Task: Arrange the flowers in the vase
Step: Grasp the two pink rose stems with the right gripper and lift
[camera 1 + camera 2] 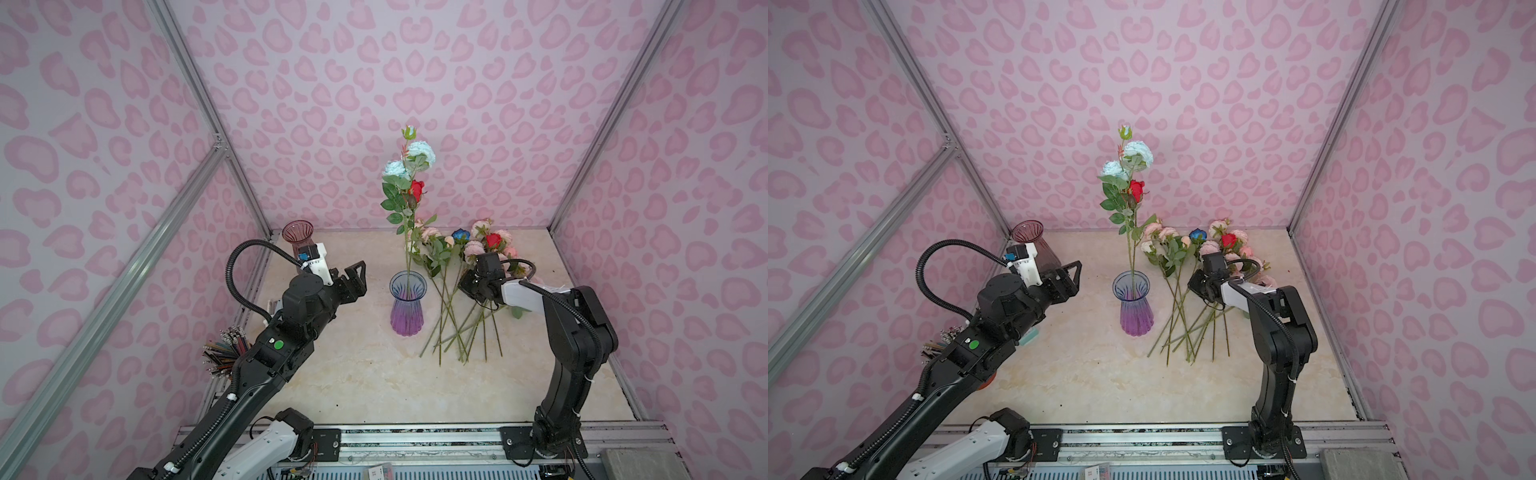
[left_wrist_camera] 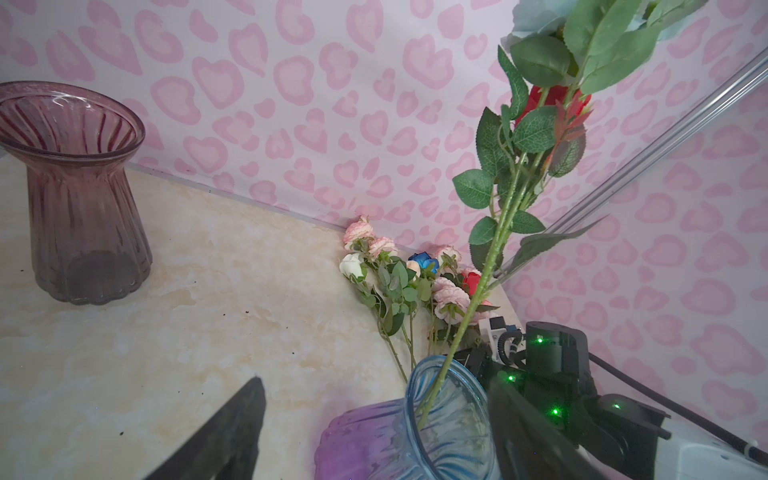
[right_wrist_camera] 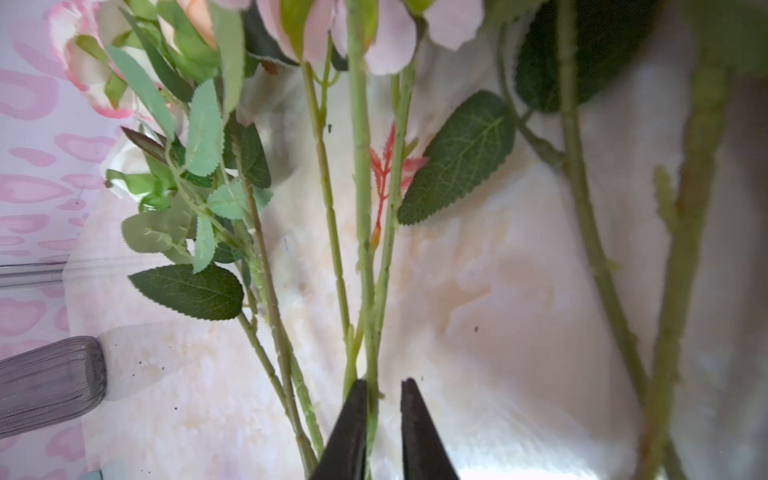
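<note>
The vase (image 1: 407,303) (image 1: 1136,305) (image 2: 399,432) is blue glass fading to purple and stands mid-table. Light blue flowers (image 1: 419,153) and a red rose (image 1: 417,189) stand upright in it. The other flowers (image 1: 457,249) (image 1: 1204,245) (image 2: 399,270), mostly pale pink, lie in a pile to its right. My left gripper (image 1: 359,280) (image 1: 1074,277) (image 2: 374,382) hovers open just left of the vase. My right gripper (image 1: 469,291) (image 1: 1200,289) (image 3: 383,386) is down in the pile. Its jaws are narrowly apart around one green stem (image 3: 372,332), with a gap at one finger.
A dark red glass vase (image 1: 297,237) (image 1: 1030,237) (image 2: 79,199) stands empty in the back left corner. A bundle of pencils (image 1: 224,353) (image 1: 938,347) sits at the left edge under my left arm. Pink patterned walls and metal posts enclose the table.
</note>
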